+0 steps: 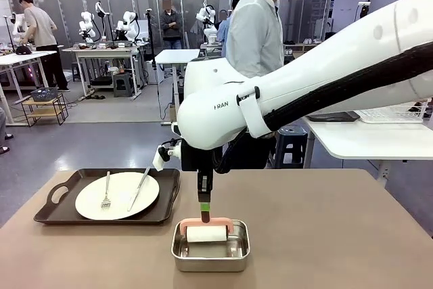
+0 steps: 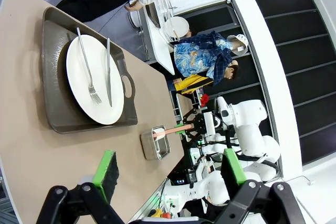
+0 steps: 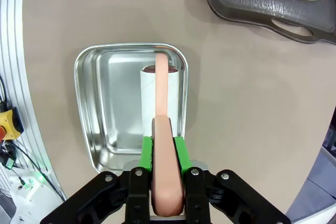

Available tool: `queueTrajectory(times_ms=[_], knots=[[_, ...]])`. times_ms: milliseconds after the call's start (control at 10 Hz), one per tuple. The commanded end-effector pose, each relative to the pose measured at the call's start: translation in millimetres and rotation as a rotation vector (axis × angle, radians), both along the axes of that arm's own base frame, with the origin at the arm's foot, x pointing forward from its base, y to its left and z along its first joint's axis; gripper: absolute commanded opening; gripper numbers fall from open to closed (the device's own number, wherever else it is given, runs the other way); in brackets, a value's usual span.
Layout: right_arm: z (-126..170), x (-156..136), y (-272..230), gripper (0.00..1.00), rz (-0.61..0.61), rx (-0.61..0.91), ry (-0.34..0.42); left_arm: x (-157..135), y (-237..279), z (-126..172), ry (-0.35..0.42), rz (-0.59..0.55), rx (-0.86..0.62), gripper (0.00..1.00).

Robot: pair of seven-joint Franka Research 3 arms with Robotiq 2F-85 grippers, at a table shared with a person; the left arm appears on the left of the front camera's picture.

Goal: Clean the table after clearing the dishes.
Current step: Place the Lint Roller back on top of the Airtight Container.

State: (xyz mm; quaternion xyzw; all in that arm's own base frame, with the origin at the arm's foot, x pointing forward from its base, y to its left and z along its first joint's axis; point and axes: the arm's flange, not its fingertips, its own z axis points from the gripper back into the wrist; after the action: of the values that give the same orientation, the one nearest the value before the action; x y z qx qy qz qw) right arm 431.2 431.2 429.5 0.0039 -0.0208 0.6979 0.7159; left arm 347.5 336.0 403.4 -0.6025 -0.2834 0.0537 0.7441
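**A:** What is the right gripper (image 1: 204, 209) doing?

**B:** It is reaching down over a square steel tin (image 1: 180, 251) near the front edge of the table (image 1: 338, 235). Its green-padded jaws are pressing together on the pink handle (image 1: 207, 222) of a white roller (image 1: 206, 234), which is being lowered into the tin.

**A:** And the left gripper (image 2: 170, 174)?

**B:** It is hovering above the table with its jaws spread wide, holding nothing.

**A:** Where are the dishes?

**B:** One white plate (image 1: 125, 201) is sitting on a dark handled tray (image 1: 51, 212) on the table's left side, near the tin. It is carrying a fork (image 1: 106, 191) and a knife (image 1: 139, 189). A person (image 1: 254, 32) is standing at the far side.

**A:** What could go wrong from here?

**B:** The jaws are only making a narrow pinch on the handle, so I judge the roller could swing or slip as it is lowered. It could also catch on the tin's wall and drag the tin along. And because the tray is not yet cleared, a leftward stroke is risking a knock that sends the cutlery sliding.
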Motion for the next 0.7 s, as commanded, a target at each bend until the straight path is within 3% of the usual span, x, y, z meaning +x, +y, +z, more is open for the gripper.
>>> queueTrajectory(times_ms=[0,300,600], knots=[[-8,10,0,0.21,0.038,0.018,0.003,-2,2,2,-0.007,-0.002,-0.004,1.0],[-18,33,-13,0.21,0.129,0.051,0.041,-2,2,2,-0.007,-0.002,-0.004,1.0],[-24,52,-16,0.21,0.135,0.045,0.092,-2,2,2,-0.007,-0.002,-0.004,1.0]])
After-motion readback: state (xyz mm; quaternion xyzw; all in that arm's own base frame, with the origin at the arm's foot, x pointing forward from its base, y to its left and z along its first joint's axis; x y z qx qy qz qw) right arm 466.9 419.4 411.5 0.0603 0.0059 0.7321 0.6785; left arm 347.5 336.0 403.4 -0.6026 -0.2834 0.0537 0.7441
